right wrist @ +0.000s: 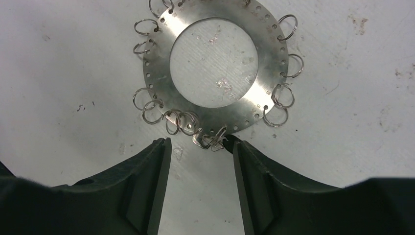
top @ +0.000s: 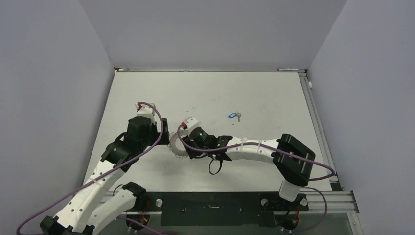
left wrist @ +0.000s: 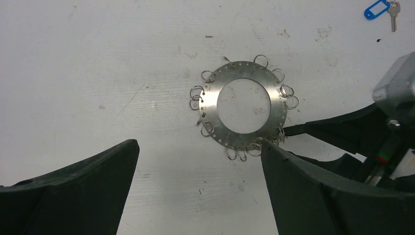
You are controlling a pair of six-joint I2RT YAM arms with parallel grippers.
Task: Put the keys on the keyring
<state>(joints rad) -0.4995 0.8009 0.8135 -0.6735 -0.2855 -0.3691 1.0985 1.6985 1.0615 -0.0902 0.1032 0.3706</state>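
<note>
**Inspector:** Position of the keyring?

**Assessor:** The keyring (top: pixel 177 146) (left wrist: pixel 211 104) (right wrist: pixel 272 63) lies flat on the white table (top: pixel 254 93). Small wire loops (right wrist: pixel 211 140) hang all round its outer edge.

**Inspector:** Left gripper?

**Assessor:** The left gripper (top: pixel 164 128) (left wrist: pixel 198 147) hovers just beside the keyring, on its left in the top view. Its jaws are spread wide and hold nothing. In its wrist view, one finger's tip sits right at the ring's loops; contact cannot be confirmed.

**Inspector:** Right gripper?

**Assessor:** The right gripper (top: pixel 188 147) (right wrist: pixel 199 144) is at the keyring's opposite edge. Its jaws stand at a narrow gap, with bare table showing between them. A cluster of loops lies at the mouth of that gap, against one fingertip only. Nothing is clamped.

**Inspector:** The keys?

**Assessor:** One key located. The blue-tagged key (top: pixel 235 116) (left wrist: pixel 379 9) lies on the table well apart from the keyring, beyond it and to its right in the top view. It is not attached to any loop. The other key cannot be made out.
</note>
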